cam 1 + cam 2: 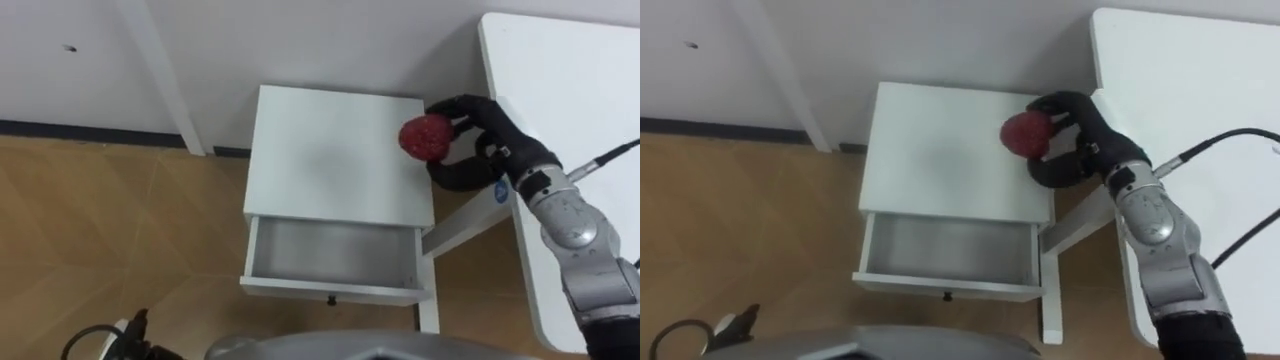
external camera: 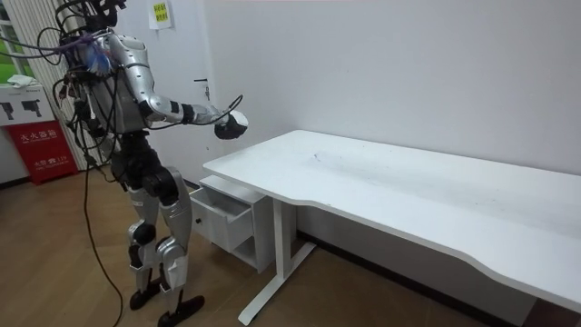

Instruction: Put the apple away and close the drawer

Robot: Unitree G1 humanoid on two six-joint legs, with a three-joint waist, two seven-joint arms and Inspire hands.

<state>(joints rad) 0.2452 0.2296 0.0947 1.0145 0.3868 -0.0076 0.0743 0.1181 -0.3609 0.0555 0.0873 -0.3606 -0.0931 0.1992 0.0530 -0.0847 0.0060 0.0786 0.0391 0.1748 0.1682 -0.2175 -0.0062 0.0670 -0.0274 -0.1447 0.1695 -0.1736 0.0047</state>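
Observation:
A red apple [image 1: 424, 137] hangs in the air over the right rear corner of the small white cabinet [image 1: 330, 155], with my right hand [image 1: 497, 140] shut on it from the right. The cabinet's drawer [image 1: 335, 250] is pulled out toward me and its inside is bare. My left hand [image 1: 105, 343] sits low at the lower left, away from the cabinet. In the room view I stand upright in front of the cabinet [image 2: 218, 204] with my right hand [image 2: 231, 125] stretched forward at chest height.
A white desk [image 1: 570, 90] stands right of the cabinet, its leg and crossbar [image 1: 460, 225] close beside the drawer. Behind the cabinet is a white wall with a slanting white strip [image 1: 165, 70]. Wooden floor [image 1: 100, 230] lies to the left.

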